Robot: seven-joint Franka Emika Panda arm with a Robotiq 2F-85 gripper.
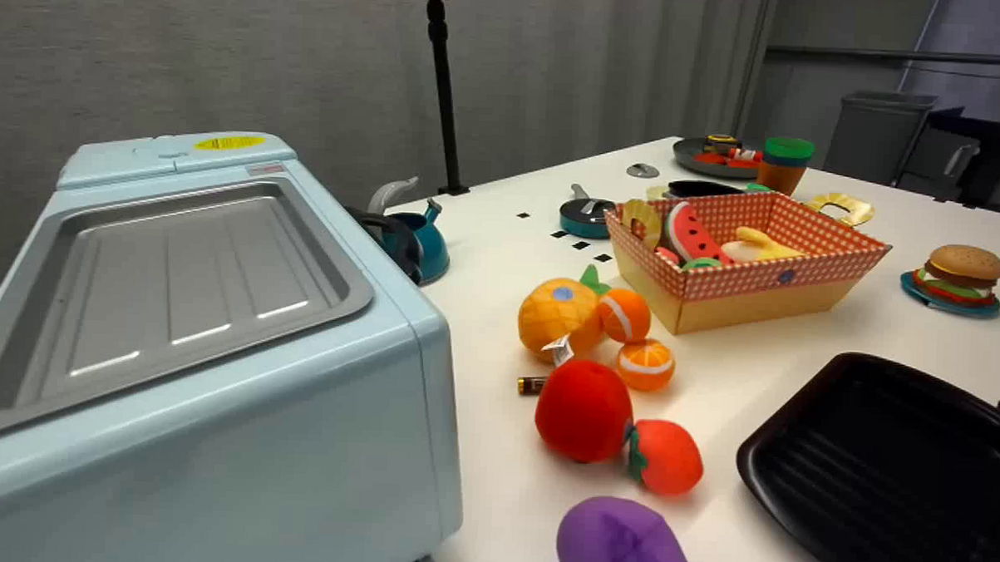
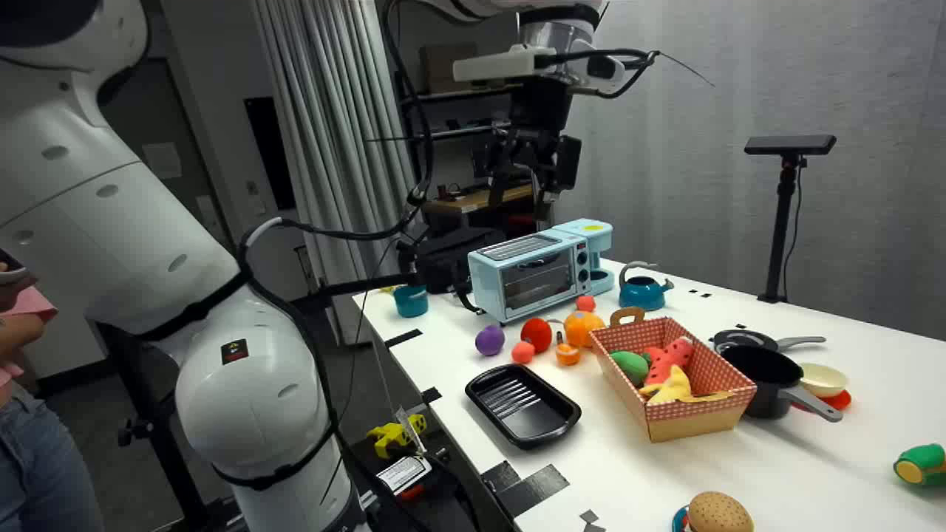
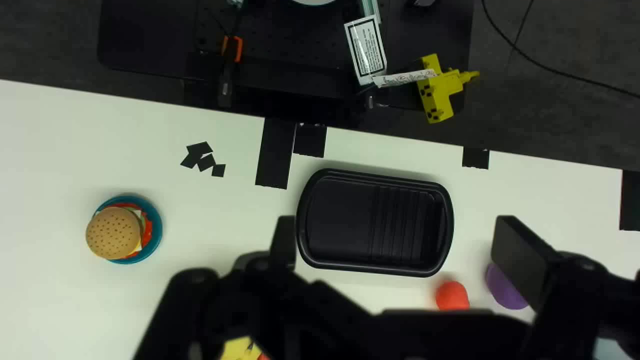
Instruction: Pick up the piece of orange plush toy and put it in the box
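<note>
I count one gripper [image 3: 397, 239], and it is opened: its two fingers [image 3: 517, 260] stand wide apart, above the table [image 2: 813, 473]. The piece of orange plush toy [image 1: 626, 311] lies outside the box [image 1: 757, 311], just beside one large round pineapple [image 1: 553, 320] with a green leaf. It is the plainer of two small orange lumps; the second lump [image 1: 646, 371], which shows segments, is close against it, but if they really touch I cannot say.

Inside the one checked box are at least three soft toys: one watermelon slice [image 1: 693, 235], one green thing [image 2: 630, 366] and one yellow thing [image 2: 669, 386]. On the table there are two red fruits [image 1: 583, 409], a bigger and a smaller, one purple eggplant [image 1: 624, 543], one black tray [image 3: 345, 220], one hamburger [image 3: 114, 233] on one blue plate [image 3: 157, 230], one pale blue oven [image 2: 484, 295] and one kettle [image 2: 643, 294].

The surface is white and carries several patches of black tape [image 3: 275, 155]. In the room hangs a grey curtain [image 2: 318, 111]; one black stand [image 2: 783, 222] rises at the table's far edge. At the border of an exterior view one person [image 2: 37, 451] is partly visible.
</note>
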